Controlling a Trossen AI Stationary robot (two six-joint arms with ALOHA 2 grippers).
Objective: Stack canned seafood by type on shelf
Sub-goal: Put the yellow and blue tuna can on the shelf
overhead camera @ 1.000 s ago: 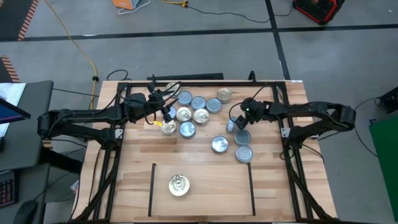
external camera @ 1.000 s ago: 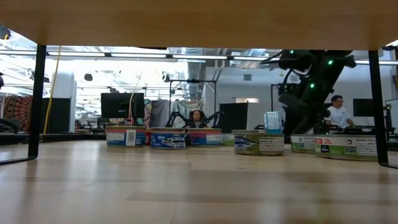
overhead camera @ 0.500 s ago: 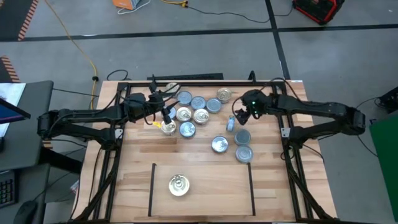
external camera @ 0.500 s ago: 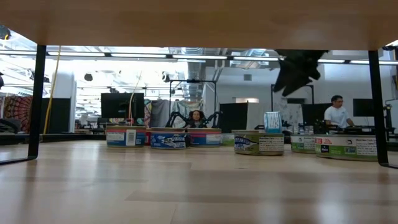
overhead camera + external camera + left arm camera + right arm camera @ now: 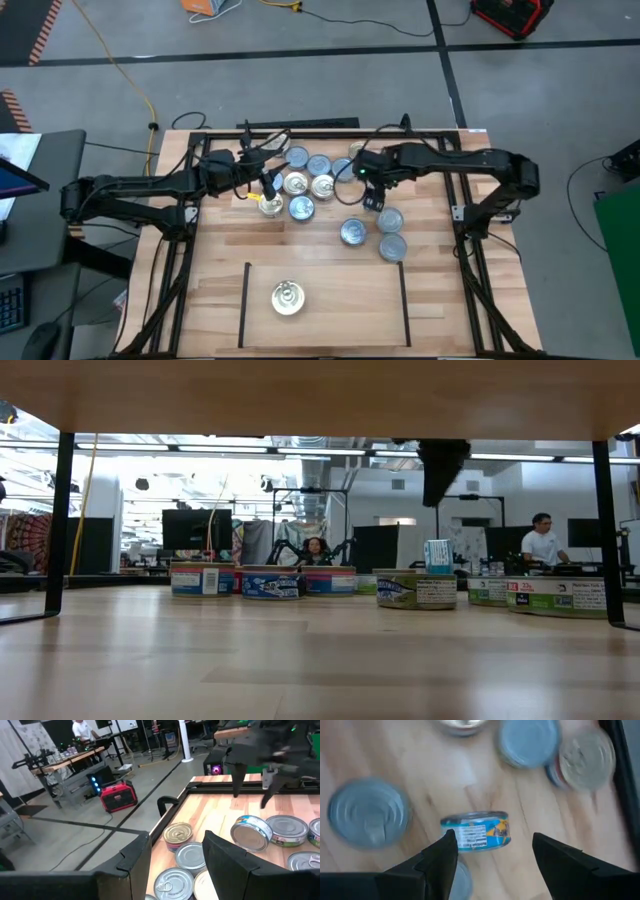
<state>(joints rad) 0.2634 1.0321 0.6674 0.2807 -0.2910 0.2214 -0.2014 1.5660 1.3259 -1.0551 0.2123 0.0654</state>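
Several flat round tins of canned seafood (image 5: 320,185) lie in a cluster on the far half of the table. One gold-topped tin (image 5: 288,297) lies flat on top of the shelf (image 5: 246,300), the black-lined patch at the near edge. A blue-labelled tin (image 5: 476,838) stands on its edge on the wood. My right gripper (image 5: 492,852) hangs open above it, pointing down, well clear of the table in the low view (image 5: 440,485). My left gripper (image 5: 268,186) hovers open and level over the cluster's left side, with nothing between its fingers (image 5: 135,865).
A black metal frame (image 5: 190,215) runs around the table top, with posts at both sides. Loose silver-topped tins (image 5: 392,246) lie to the right of the cluster. Bare wood lies between the cluster and the shelf. People sit in the room beyond the table.
My right gripper has risen from table height beside the on-edge tin to well above it. It has also swung toward the table's left, staying open. The tin has kept standing on its edge. The left arm has kept its place.
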